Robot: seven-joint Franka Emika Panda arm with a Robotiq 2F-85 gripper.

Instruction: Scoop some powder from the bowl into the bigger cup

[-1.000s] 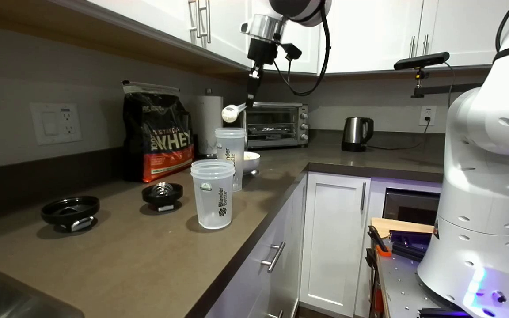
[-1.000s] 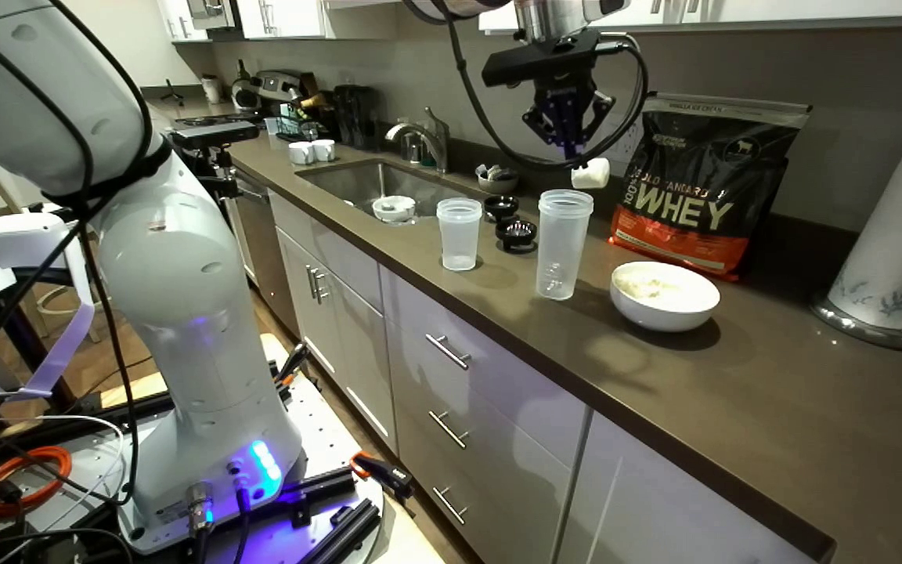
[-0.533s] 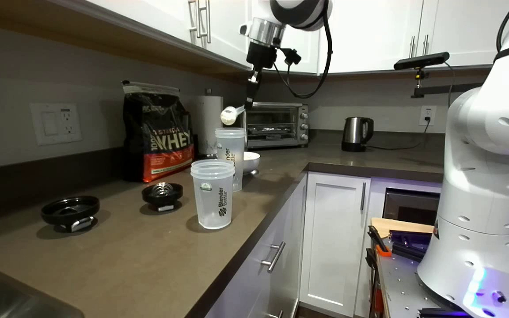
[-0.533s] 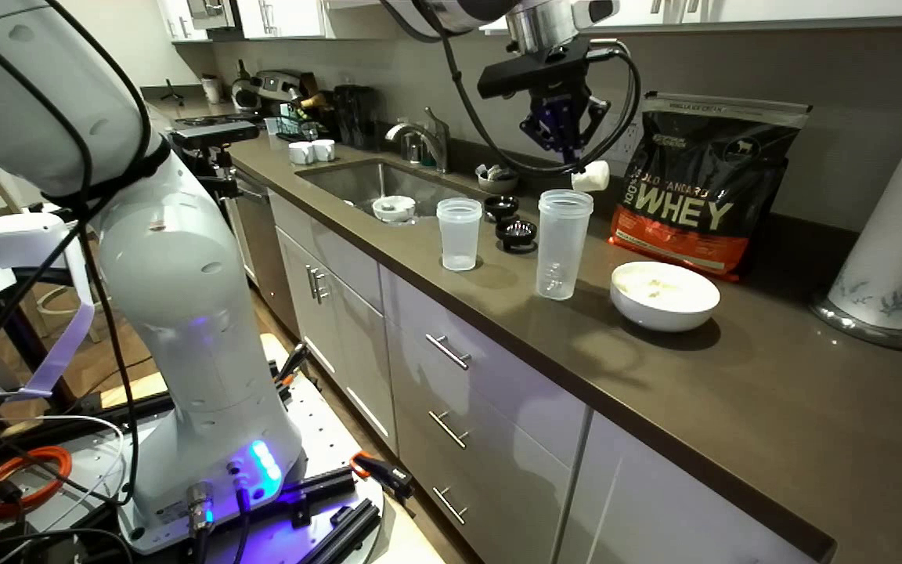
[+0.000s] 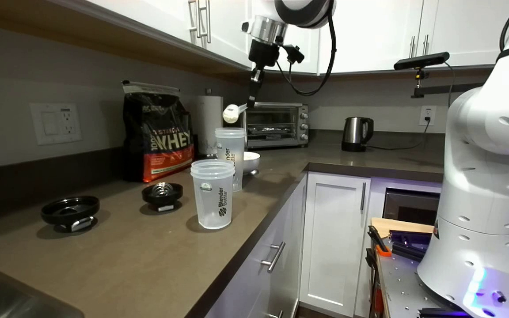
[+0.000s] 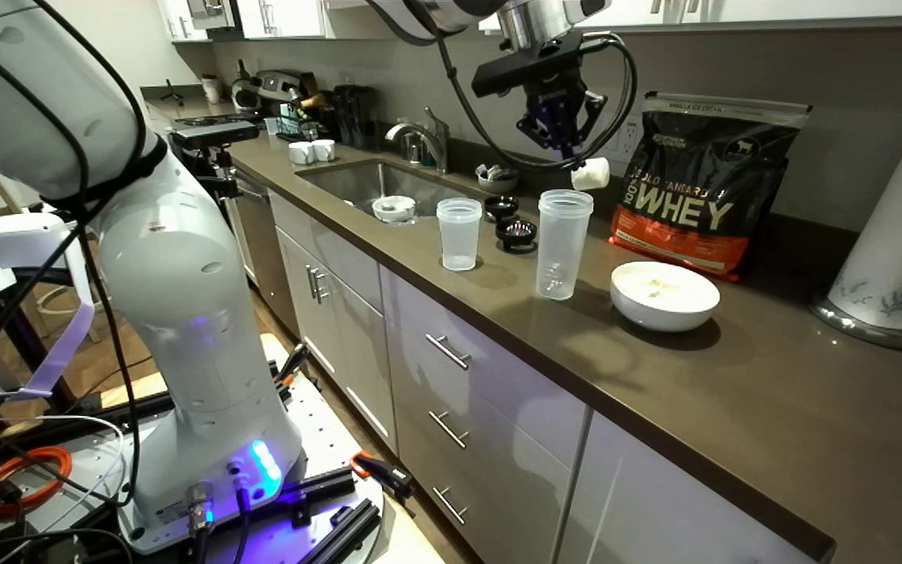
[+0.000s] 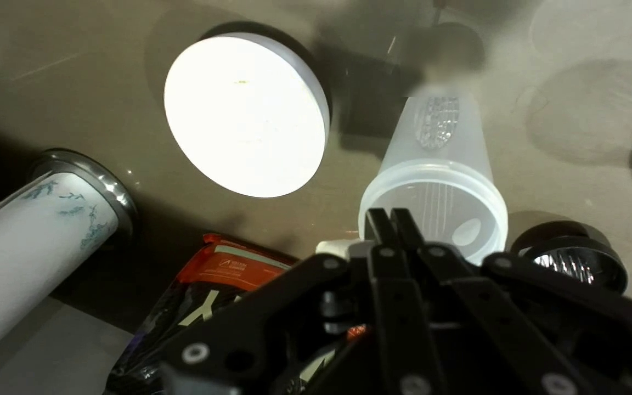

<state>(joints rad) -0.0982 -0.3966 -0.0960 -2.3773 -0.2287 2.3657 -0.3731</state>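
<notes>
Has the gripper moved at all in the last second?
Yes, slightly: in an exterior view the gripper has shifted toward picture left, away from the unmoved WHEY bag; its upper end shows this more than its lower end.

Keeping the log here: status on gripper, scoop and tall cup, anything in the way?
Gripper shut on scoop. Scoop tilted, higher than tall cup, powder apparently inside. Shorter cup nearby, not between them.

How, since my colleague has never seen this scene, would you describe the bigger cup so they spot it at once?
In an exterior view, find the big black WHEY bag on the counter, then the white bowl in front of it. Just left of that bowl stands the bigger cup, frosted and upright. It is plainly taller than the similar frosted cup farther left.
</notes>
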